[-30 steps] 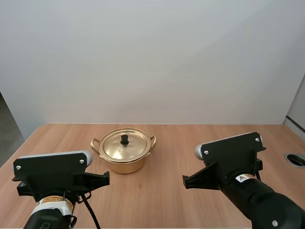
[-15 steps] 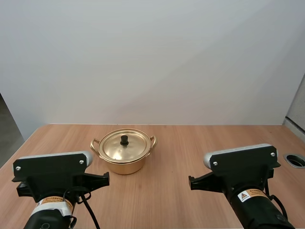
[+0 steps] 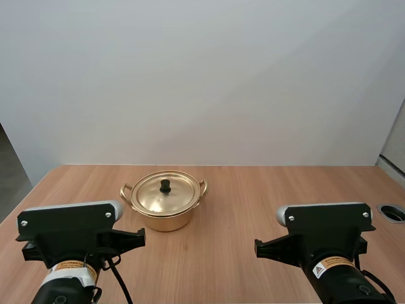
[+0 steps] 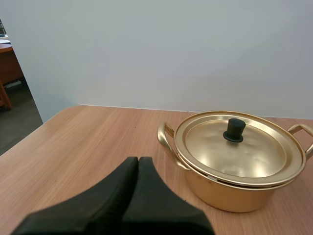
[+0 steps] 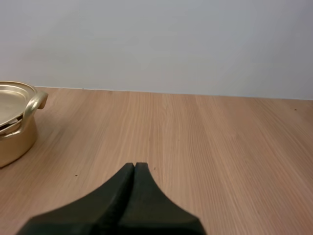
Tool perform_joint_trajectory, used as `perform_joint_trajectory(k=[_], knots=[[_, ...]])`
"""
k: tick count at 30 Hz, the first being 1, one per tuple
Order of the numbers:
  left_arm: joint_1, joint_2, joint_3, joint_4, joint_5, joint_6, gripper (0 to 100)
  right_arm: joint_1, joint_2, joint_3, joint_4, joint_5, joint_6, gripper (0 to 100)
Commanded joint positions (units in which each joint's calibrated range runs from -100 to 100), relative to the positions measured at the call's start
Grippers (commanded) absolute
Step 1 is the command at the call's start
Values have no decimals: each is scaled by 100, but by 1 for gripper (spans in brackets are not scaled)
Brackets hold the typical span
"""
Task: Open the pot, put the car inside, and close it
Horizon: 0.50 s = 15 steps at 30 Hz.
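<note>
A gold pot [image 3: 164, 209] stands upright on the table's left half, its lid [image 3: 166, 193] with a black knob [image 3: 165, 185] seated on it. In the left wrist view the pot [image 4: 230, 193] and its lid [image 4: 244, 154] lie just ahead and to one side of my left gripper [image 4: 138, 161], which is shut on nothing, the fingers together as one wedge. My right gripper [image 5: 134, 167] is shut on nothing too, low over bare wood, with the pot's handle [image 5: 36, 102] well off to its side.
The wooden table [image 3: 253, 190] runs back to a white wall. A round hole [image 3: 392, 212] sits near its right edge. My left arm [image 3: 66, 231] and right arm [image 3: 326, 231] stand at the near edge, with bare wood between them and the pot.
My right arm has drawn back and to the right, lower in the high view. The left arm and the pot have not moved.
</note>
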Motion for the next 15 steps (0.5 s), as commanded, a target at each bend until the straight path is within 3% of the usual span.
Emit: perform_joint_trajectory(k=[1,15], knots=[[5,0,0,-1,2,3,1,0,4,0,8,-10,14,0],[5,0,0,-1,2,3,1,0,4,0,32,-10,14,0]])
